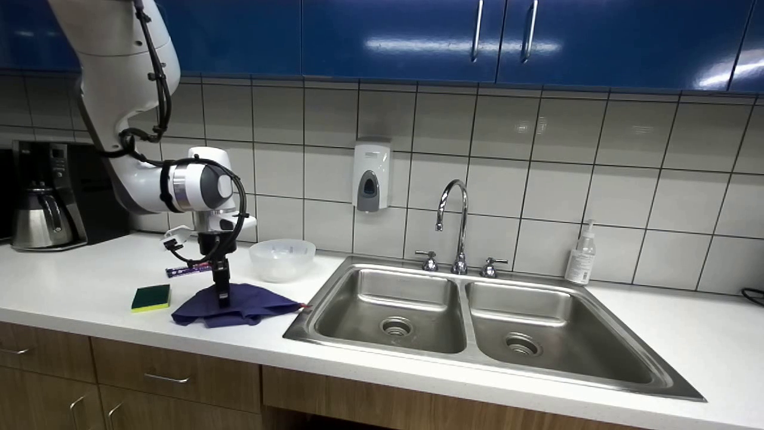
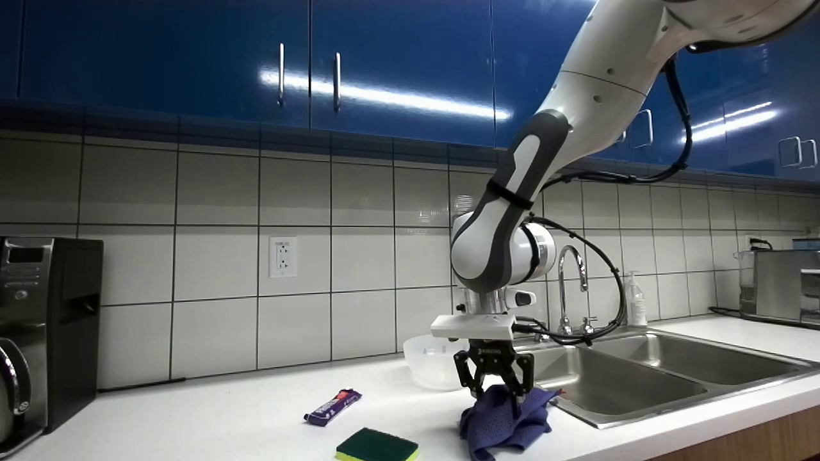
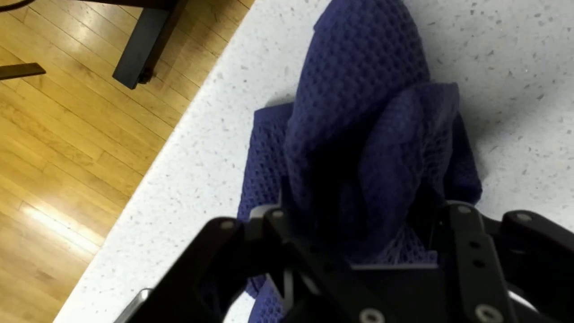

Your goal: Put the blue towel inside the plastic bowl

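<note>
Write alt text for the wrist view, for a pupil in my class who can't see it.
The robot's open black hand straddles part of a crumpled blue towel on a speckled white counter. Past the counter's edge is a wooden floor, with part of what looks like dark furniture on it.

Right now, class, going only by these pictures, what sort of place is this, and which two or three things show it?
Most likely a kitchen, perhaps a break room: there is a double-basin metal sink, what looks like a coffee maker, and a run of blue wall cabinets overhead.
</note>
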Available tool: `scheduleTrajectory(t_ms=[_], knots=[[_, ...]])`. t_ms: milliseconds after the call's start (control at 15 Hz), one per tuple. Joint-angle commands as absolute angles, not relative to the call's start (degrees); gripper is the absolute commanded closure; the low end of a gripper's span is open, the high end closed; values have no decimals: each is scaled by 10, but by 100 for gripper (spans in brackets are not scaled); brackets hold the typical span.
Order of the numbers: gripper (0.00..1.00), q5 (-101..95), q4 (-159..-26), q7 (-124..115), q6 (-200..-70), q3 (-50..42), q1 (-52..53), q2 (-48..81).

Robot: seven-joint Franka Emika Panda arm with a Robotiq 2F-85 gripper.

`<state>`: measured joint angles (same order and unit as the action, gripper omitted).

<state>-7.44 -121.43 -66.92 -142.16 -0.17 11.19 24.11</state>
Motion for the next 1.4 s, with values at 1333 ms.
scheduleTrajectory(t_ms=[1333], knots=[[98, -94, -1322, -630, -1415, -10, 120, 80]])
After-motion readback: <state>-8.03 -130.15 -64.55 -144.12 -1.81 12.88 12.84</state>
